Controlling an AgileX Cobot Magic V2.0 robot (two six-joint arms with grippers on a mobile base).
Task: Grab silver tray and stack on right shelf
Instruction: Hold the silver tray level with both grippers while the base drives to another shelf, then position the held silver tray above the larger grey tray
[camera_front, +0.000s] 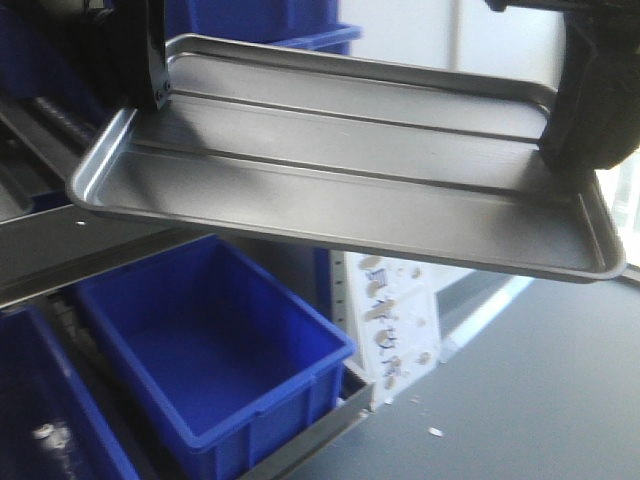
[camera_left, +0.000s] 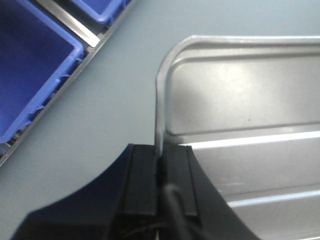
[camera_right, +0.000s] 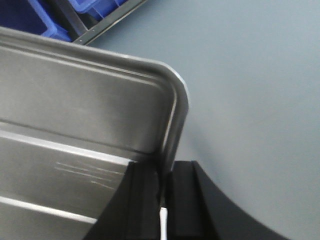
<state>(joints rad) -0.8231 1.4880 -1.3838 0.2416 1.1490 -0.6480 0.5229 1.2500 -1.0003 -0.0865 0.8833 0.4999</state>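
Observation:
The silver tray (camera_front: 340, 170) hangs in the air close to the front camera, tilted a little, its two long ribs showing. My left gripper (camera_front: 155, 95) is shut on the tray's left short rim; in the left wrist view (camera_left: 159, 162) the rim (camera_left: 160, 120) runs straight between the black pads. My right gripper (camera_front: 570, 150) is shut on the right short rim, and the right wrist view (camera_right: 164, 172) shows the rim (camera_right: 172, 130) pinched between its pads. The right shelf is out of view.
A blue bin (camera_front: 210, 350) stands below the tray on a low rack, with another blue bin (camera_front: 45, 420) at the lower left. More blue bins (camera_left: 30, 65) show left of the tray. Grey floor (camera_front: 540, 400) lies to the right. A white perforated post (camera_front: 395, 320) stands beneath the tray.

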